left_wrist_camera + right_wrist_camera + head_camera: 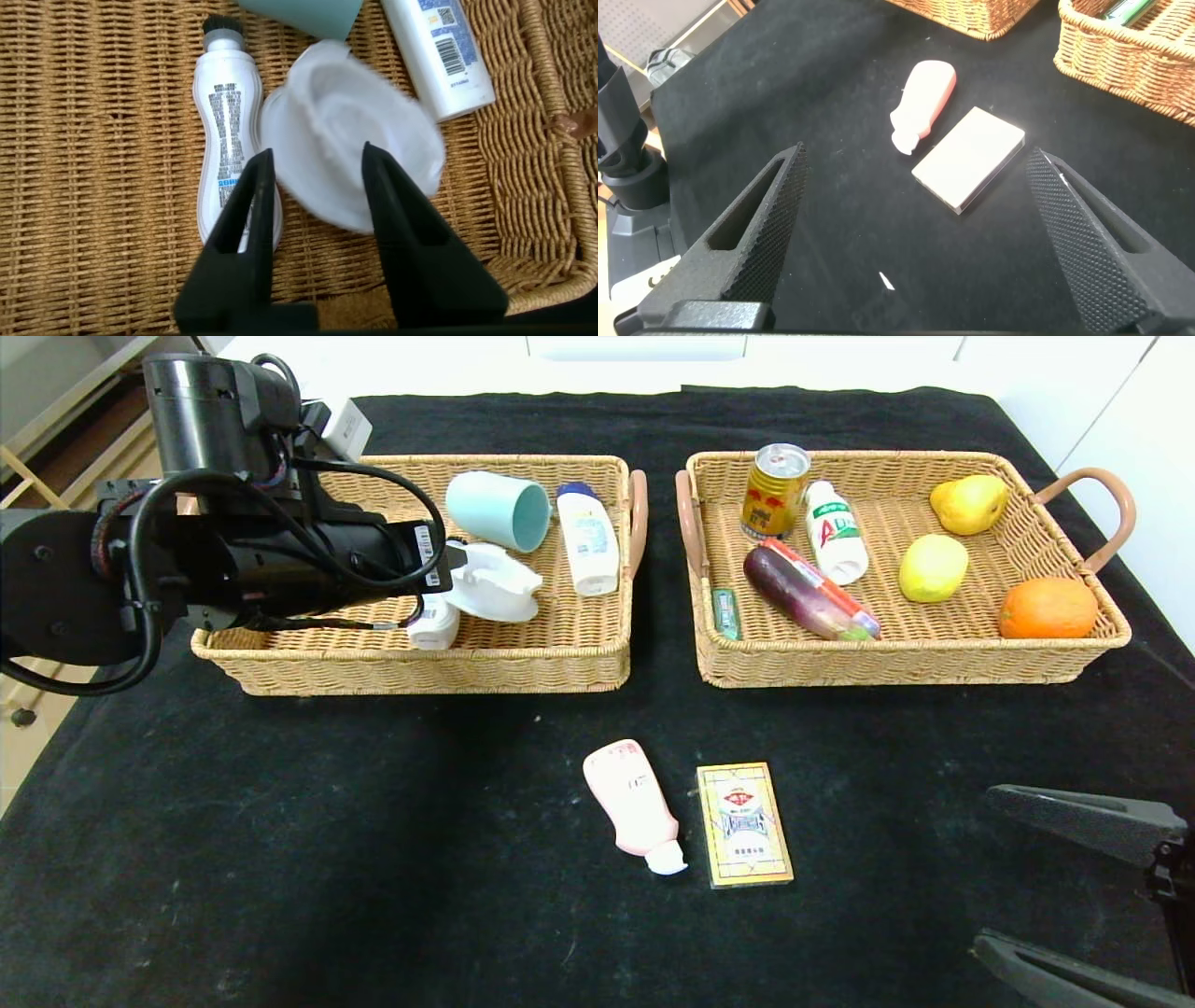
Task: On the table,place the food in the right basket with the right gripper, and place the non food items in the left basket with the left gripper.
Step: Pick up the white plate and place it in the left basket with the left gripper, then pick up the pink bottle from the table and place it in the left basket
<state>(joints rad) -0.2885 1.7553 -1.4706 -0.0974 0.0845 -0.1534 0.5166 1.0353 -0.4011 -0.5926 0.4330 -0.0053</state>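
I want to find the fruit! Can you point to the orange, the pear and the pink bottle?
orange [1047, 608], head view, middle of its peel.
pear [971, 504], head view, its fat yellow body.
pink bottle [632, 797], head view, middle of its body.

My left arm [233, 560]: glossy black casing, looped black cables, white barcode label. Right gripper [915, 243]: textured black wedge fingers.

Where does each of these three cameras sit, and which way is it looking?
Head view: high on the robot, looking down at the table, both baskets; left arm, right gripper show.
Left wrist view: above the left basket, left gripper over a white dish.
Right wrist view: low, right gripper's fingers frame the table.
Shared: pink bottle and card box.
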